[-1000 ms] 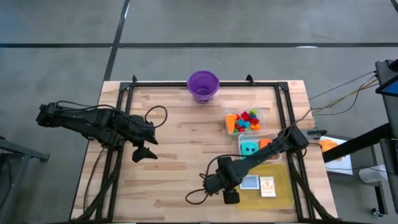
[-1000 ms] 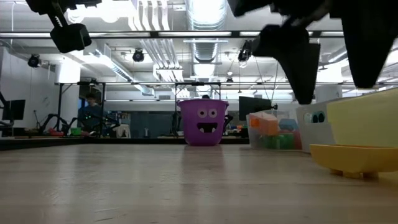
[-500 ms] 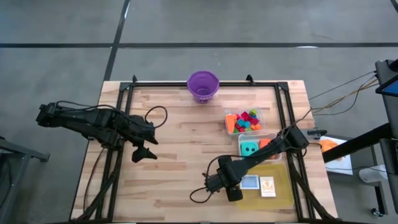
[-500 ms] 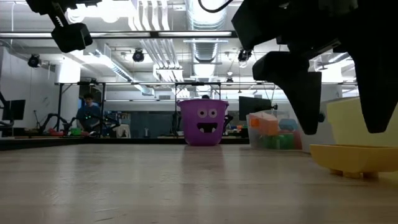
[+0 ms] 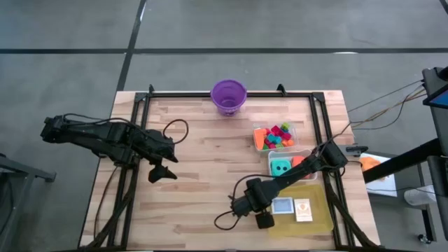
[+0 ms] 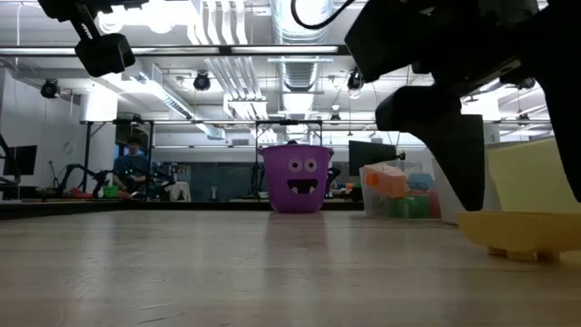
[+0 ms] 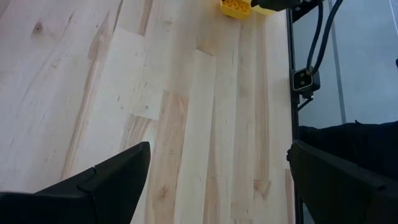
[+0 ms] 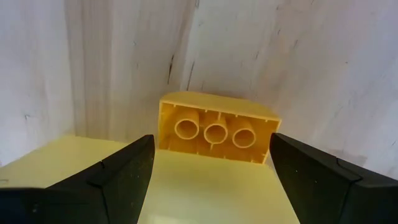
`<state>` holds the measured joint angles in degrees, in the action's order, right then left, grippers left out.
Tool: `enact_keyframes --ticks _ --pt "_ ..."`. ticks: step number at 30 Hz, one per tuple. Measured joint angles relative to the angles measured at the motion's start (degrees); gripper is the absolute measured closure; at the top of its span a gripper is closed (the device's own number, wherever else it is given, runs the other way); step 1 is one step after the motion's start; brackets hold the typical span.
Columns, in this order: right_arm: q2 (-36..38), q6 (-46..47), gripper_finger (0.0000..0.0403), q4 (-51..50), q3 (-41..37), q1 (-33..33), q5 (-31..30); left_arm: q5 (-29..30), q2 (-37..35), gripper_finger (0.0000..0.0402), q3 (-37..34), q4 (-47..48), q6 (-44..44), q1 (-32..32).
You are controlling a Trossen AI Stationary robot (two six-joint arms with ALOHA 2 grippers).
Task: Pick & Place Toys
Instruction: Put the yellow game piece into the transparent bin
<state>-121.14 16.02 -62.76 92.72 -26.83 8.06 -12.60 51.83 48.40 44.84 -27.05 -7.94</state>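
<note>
The right gripper point(image 5: 262, 219) hangs low over the near right part of the light wooden-plank desk point(image 5: 203, 175), at the left edge of the shallow yellow plastic tray point(image 5: 319, 218). Its two dark fingers point(image 8: 112, 180) stand spread and released, with nothing gripped between them. In the right wrist view a hollow yellow brick-shaped piece point(image 8: 216, 130) with three round tubes inside sits straight ahead between the fingers, at the tray's edge where it meets the wood. In the low view this gripper shows as a large dark shape in front of the tray point(image 6: 519, 234).

The left gripper point(image 5: 162, 171) hovers above the left half of the desk, well apart from every container. Its fingers point(image 7: 99, 183) are also spread wide and hold nothing; only bare planks lie below them.

The toys lie along the right side of the desk. A clear plastic tub point(image 5: 297, 130) holds a heap of small bright blocks point(image 5: 280, 135), red, green, blue and pink, with an orange wedge point(image 5: 260, 137) at its left end. Just nearer, a second clear tub point(image 5: 271, 158) holds a teal die with black dots point(image 5: 281, 166) and an orange piece point(image 5: 298, 161) beside it. Two small cards point(image 5: 292, 208) lie flat in the yellow tray, side by side.

A round purple plastic bucket point(image 5: 229, 96) with a printed face point(image 6: 297, 178) stands at the middle of the far edge, apart from the toys and both arms.
</note>
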Motion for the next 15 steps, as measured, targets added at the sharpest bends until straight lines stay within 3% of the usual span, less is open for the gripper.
enact_keyframes --ticks 15 --pt "-0.07 0.29 0.0088 0.29 3.73 -0.02 -0.53 0.0 0.0 0.003 0.0 0.0 0.0 0.0"
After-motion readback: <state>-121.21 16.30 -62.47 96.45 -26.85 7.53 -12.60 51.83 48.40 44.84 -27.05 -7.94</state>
